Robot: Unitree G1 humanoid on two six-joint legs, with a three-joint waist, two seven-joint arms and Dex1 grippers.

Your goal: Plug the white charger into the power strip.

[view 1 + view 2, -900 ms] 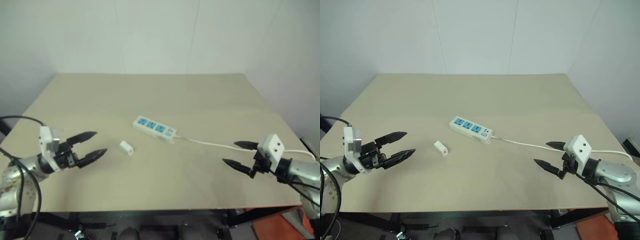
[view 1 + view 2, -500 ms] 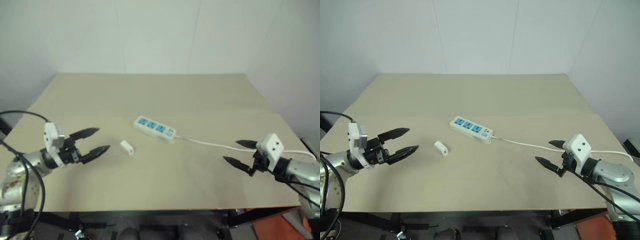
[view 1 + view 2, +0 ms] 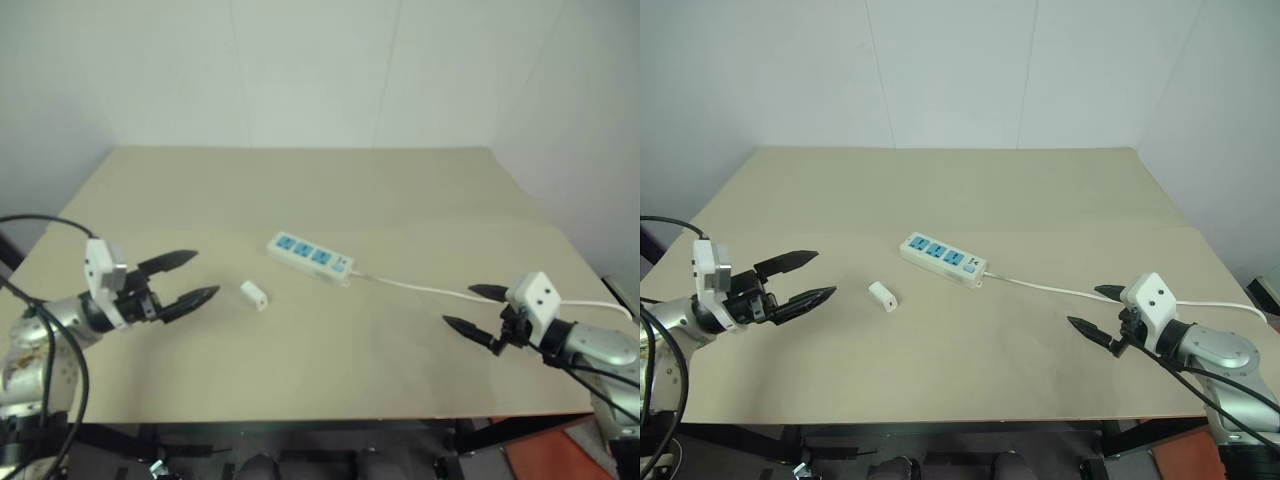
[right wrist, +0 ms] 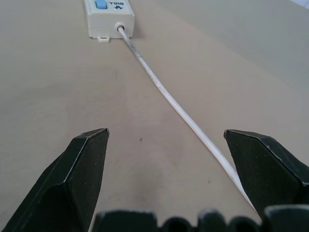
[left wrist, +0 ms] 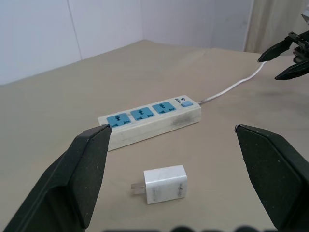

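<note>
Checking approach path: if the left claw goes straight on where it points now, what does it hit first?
Likely the small white rectangular plastic charger: it lies on the table between the open left claw fingers' line, nearer than the long white power strip with blue sockets. Depth is unclear; it may pass just above.

The thin white cord [image 3: 1230, 304] runs behind the right tool [image 3: 1092, 310] and its far end is hidden. In the right wrist view the power strip [image 4: 108, 13] is cut off, so its blue sockets are out of sight. The tiny writing beside its switch [image 5: 187, 102] is too small to read.
</note>
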